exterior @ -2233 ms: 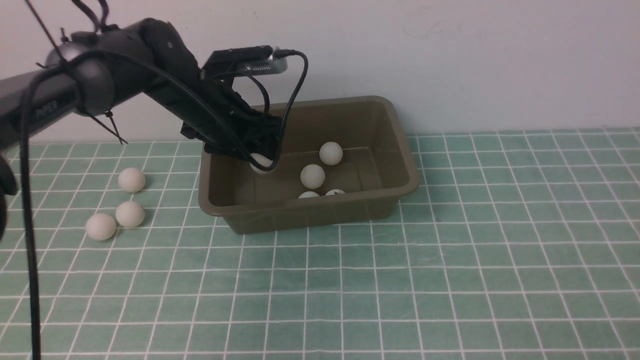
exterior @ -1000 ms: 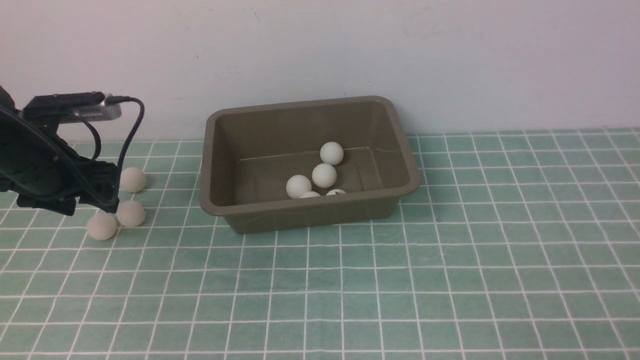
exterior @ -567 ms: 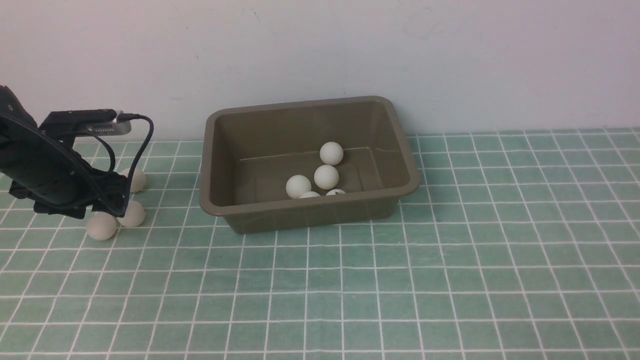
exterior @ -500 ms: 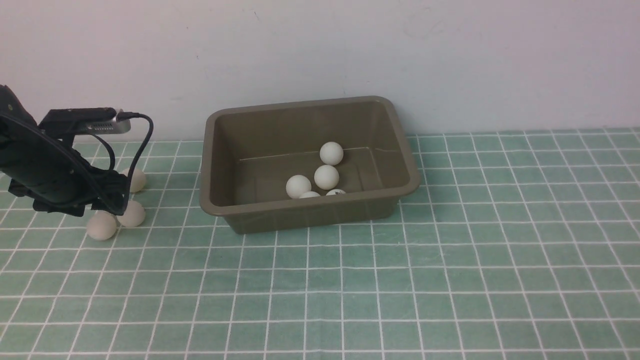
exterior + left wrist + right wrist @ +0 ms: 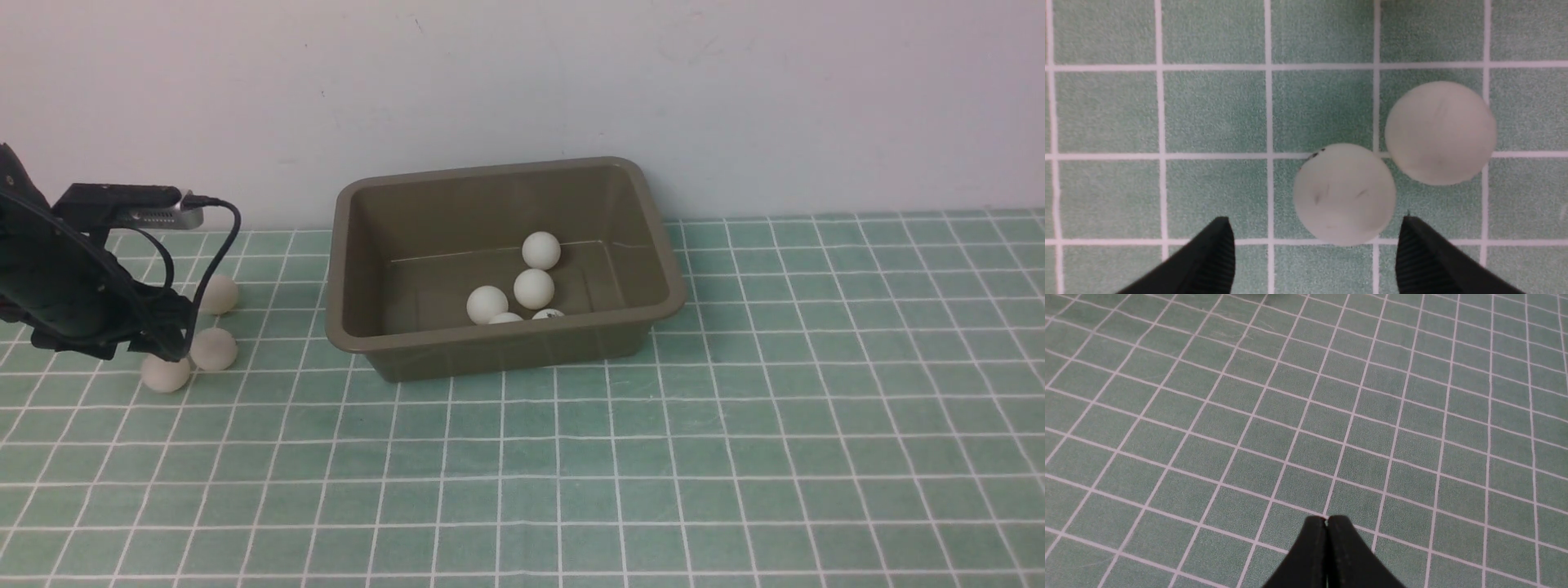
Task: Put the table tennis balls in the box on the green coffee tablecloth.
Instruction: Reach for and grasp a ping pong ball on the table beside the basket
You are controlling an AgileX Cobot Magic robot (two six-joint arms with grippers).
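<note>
The olive-brown box stands on the green coffee tablecloth and holds several table tennis balls. Three more balls lie on the cloth to its left: one farther back, one in the middle and one nearest. My left gripper hangs low over the two nearer ones. In the left wrist view it is open, its fingertips on either side of one ball without touching it. A second ball lies close beside that one. My right gripper is shut and empty above bare cloth.
A pale wall rises right behind the box. The left arm's cable loops beside the farthest loose ball. The right arm is out of the front view.
My left gripper was over the box with a ball, which now lies in the box. The arm swung left to the three loose balls and has just dropped slightly lower and leftward.
</note>
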